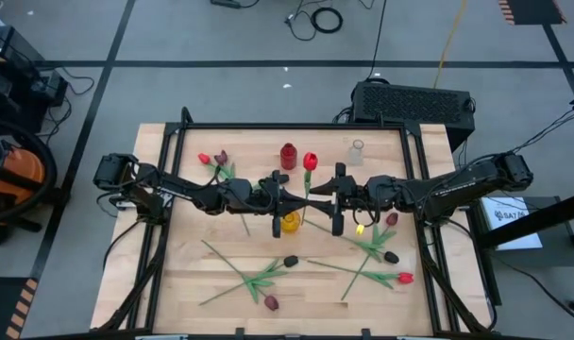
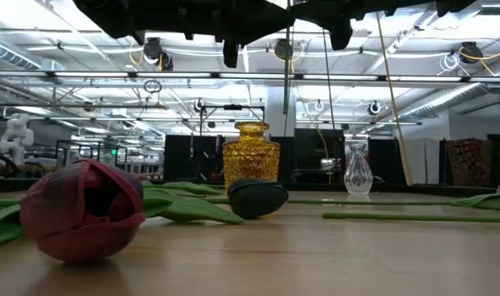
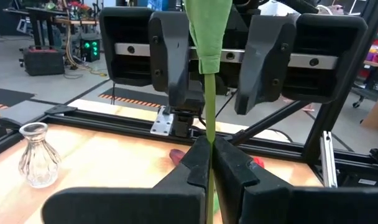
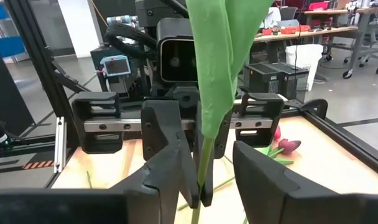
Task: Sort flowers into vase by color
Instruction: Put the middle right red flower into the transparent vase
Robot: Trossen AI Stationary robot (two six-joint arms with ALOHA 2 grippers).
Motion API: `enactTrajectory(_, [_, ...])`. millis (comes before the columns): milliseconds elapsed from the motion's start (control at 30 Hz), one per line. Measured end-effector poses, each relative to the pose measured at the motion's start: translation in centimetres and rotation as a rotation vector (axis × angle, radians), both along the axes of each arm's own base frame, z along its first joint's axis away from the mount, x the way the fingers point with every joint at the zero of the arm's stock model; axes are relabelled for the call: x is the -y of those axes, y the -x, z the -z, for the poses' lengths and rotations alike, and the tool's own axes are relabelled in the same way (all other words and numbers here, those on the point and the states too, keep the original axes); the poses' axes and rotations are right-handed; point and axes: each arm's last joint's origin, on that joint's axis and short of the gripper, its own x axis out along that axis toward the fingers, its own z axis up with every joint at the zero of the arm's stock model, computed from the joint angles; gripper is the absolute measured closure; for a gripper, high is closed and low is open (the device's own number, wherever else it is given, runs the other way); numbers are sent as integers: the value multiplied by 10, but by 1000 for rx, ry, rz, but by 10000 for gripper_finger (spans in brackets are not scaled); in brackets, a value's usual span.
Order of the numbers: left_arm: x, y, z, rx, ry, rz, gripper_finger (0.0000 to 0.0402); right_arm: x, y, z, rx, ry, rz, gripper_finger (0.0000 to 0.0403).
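Observation:
A red tulip (image 1: 310, 161) with a long green stem and a leaf (image 3: 207, 28) stands upright in the air over the table's middle, above the yellow vase (image 1: 290, 222). My left gripper (image 1: 295, 200) reaches in level from the table's left and is shut on its stem. My right gripper (image 1: 317, 200) faces it level from the right. It is open, and its fingers (image 4: 170, 168) stand on either side of the stem. Several more tulips (image 1: 268, 274) lie flat on the table. My left gripper pinches the tulip's stem (image 3: 209, 134) between its two fingers, just below the leaf. The fingers come level from the table's left and lie across the stem. The flower stands upright, head up, lifted clear of the table.
A red vase (image 1: 288, 154) and a clear glass vase (image 1: 356, 151) stand toward the far edge. Loose tulips lie at the far left (image 1: 216, 162), the near middle and the near right (image 1: 381, 247). A maroon head (image 2: 85, 210) and a dark head (image 2: 258, 197) lie near the front edge.

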Motion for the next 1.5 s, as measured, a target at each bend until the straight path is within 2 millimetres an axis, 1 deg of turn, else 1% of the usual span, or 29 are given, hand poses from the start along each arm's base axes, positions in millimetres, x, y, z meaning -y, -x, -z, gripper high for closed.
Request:
enactTrajectory(133, [0, 0, 0, 0, -4, 0, 386, 0, 0, -1, 12, 7, 0, 311])
enactTrajectory(300, [0, 0, 0, 3, -8, 0, 386, 0, 0, -1, 9, 22, -6, 382])
enactTrajectory(367, [0, 0, 0, 3, -27, -1, 386, 0, 0, -1, 8, 26, -7, 396])
enactTrajectory(500, [0, 0, 0, 3, -21, -1, 384, 0, 0, -1, 8, 24, -7, 393])
enactTrajectory(567, [0, 0, 0, 3, -20, -1, 376, 0, 0, -1, 7, 26, -8, 399])
enactTrajectory(733, [0, 0, 0, -4, 3, -1, 323, 3, 3, -1, -22, 44, 2, 400])
enactTrajectory(900, [0, 0, 3, -37, 0, -2, 271, 10, 18, -10, -41, 44, 27, 401])
enactTrajectory(967, [-1, 2, 2, -52, -1, -4, 259, 13, 26, -15, -47, 45, 35, 402])
enactTrajectory(1067, [-4, 6, 0, -89, -4, -12, 252, 19, 40, -22, -63, 65, 57, 402])
enactTrajectory(1200, [-8, 15, -5, -167, -15, -22, 250, 36, 61, -32, -77, 105, 186, 402])
enactTrajectory(1333, [-12, 26, -11, -230, -19, -32, 250, 59, 80, -43, -50, 123, 417, 403])
enactTrajectory(1400, [-13, 32, -15, -253, -23, -32, 250, 70, 87, -45, -58, 136, 524, 403])
enactTrajectory(1500, [-14, 39, -21, -277, -52, -60, 251, 86, 93, -46, -63, 136, 617, 403])
